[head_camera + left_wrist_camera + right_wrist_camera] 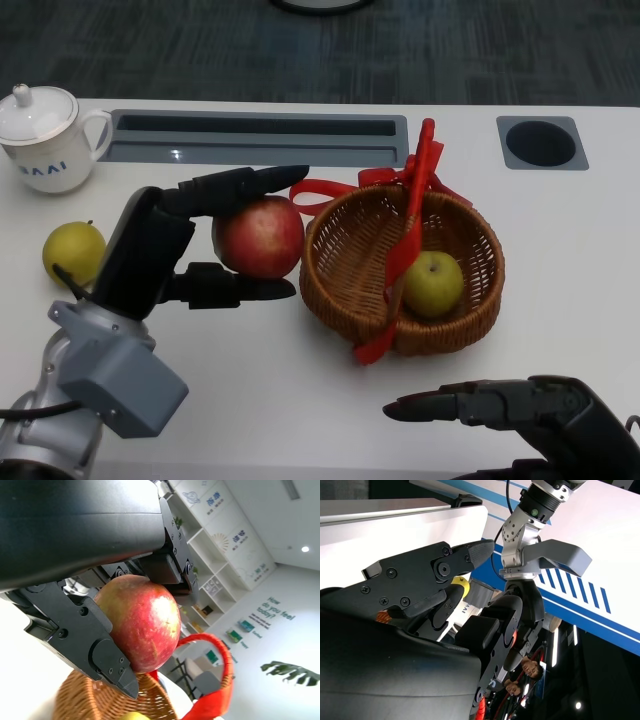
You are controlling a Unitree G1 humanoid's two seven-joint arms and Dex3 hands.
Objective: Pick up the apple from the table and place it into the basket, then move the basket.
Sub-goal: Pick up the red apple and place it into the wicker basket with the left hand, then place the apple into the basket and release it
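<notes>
My left hand (190, 245) grips a red apple (259, 236) between its fingers, just left of the wicker basket's (345, 270) rim. In the left wrist view the apple (142, 622) fills the space between the black fingers (95, 645), with the basket's weave (95, 700) and red handle (220, 685) beyond. The basket has a red handle (412, 215) with a ribbon and holds a green apple (433, 283). My right hand (500, 405) lies low at the table's near edge, fingers stretched out and empty; the right wrist view shows its fingers (435, 570) holding nothing.
A yellow-green pear-like fruit (73, 251) lies at the left. A white lidded mug (42, 137) stands at the far left. A grey cable tray (258, 138) and a round grommet (541, 143) are set into the table's far side. Another robot arm (530, 535) shows in the right wrist view.
</notes>
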